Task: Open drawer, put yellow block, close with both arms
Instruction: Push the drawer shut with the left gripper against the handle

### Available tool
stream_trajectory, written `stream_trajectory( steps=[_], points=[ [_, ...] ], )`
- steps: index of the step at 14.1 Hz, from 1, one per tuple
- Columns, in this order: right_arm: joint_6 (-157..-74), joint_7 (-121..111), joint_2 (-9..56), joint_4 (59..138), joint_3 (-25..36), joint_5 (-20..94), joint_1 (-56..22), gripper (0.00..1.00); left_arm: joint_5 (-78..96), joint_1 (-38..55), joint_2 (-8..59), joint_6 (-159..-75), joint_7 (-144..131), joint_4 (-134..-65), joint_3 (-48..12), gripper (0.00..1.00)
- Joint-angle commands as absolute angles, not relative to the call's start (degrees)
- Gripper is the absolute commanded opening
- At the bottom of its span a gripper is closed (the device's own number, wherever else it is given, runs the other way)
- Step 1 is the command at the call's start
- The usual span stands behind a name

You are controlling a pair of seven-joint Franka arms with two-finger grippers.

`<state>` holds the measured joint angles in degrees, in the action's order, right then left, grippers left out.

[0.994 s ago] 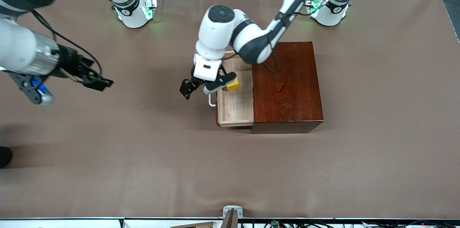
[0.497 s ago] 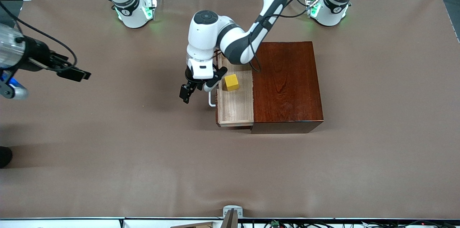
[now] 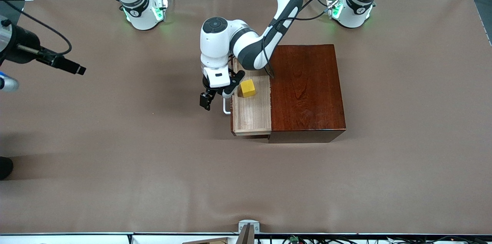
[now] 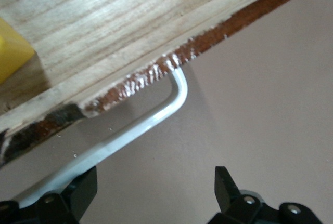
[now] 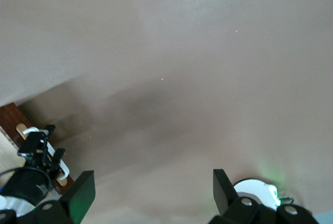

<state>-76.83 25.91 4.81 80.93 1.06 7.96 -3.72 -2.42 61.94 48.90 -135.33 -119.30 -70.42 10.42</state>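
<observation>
Block (image 3: 248, 88) lies in the open drawer (image 3: 251, 111). Left gripper (image 3: 217, 95), open and empty, hangs at the handle (image 3: 226, 106); right gripper (image 5: 151, 195), open and empty, waits over the counter (image 3: 115, 159). A skewed push could jam the drawer.

Two white robot arms each carrying one gripper, one wooden box (image 3: 306, 89), one open drawer (image 3: 251, 115) with one white handle (image 3: 226, 108), and one yellow block (image 3: 248, 88).

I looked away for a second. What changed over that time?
The left gripper moved down at the handle, fingers open. The right gripper, open, pulled back toward its end of the table. The block and the open drawer stayed put.
</observation>
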Motion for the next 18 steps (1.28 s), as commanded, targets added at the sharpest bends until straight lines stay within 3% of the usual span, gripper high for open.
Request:
stream_trajectory(
  steps=[1,11,18],
  points=[
    [-80.2,15.4,-0.9,89.2,0.8,6.9,-2.8,1.0,-3.7,62.3,49.6,-131.2,-120.7,-68.8,11.2,1.0],
    [-82.3,-2.8,-0.4,87.9,0.5,0.2,-0.1,1.0,-3.8,58.2,47.5,-115.1,-120.6,-69.9,11.5,1.0],
    [-81.7,-2.5,-0.4,87.2,0.6,0.8,0.1,1.0,-3.7,56.3,46.2,-104.3,-122.3,-70.0,12.0,1.0]
  ],
)
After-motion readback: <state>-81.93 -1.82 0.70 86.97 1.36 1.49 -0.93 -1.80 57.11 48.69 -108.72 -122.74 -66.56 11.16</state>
